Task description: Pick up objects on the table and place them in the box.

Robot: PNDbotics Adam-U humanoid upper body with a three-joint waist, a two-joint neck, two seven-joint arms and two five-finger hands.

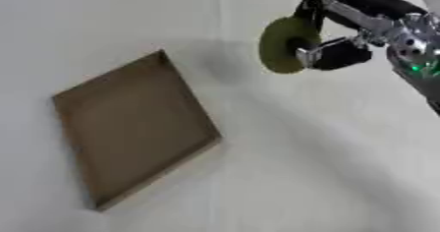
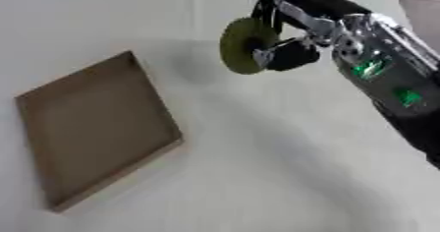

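Olive-green disc (image 2: 243, 45) was the thing being handled: round, flat, kind of a dull yellowish green, with a slightly darker middle where the fingers covered it. It looked like a thin puck or a small lid, turned so its flat face pointed up toward the camera. Couldn't make out any print or texture on it, so that's about all I can say on what it was.

It was up off the table, held by the right hand (image 2: 290, 54), which came in from the upper right corner. Black fingers (image 1: 340, 54) were curled onto the right side of the disc, pinching it, with a silver bit of the hand showing at the darker middle. Behind the hand the forearm (image 2: 382, 76) ran down toward the right edge, silver and black with a couple of green lights on it.

Cardboard box (image 1: 129, 128) sat on the left part of the table (image 1: 318, 177), a shallow brown tray with low walls, turned so it looked like a diamond, one corner pointing up toward the disc. Nothing showed inside it. The disc hung above and to the right of the box's top corner, apart from it, not over the opening. The table was covered in a plain white cloth with a soft shadow under the arm.
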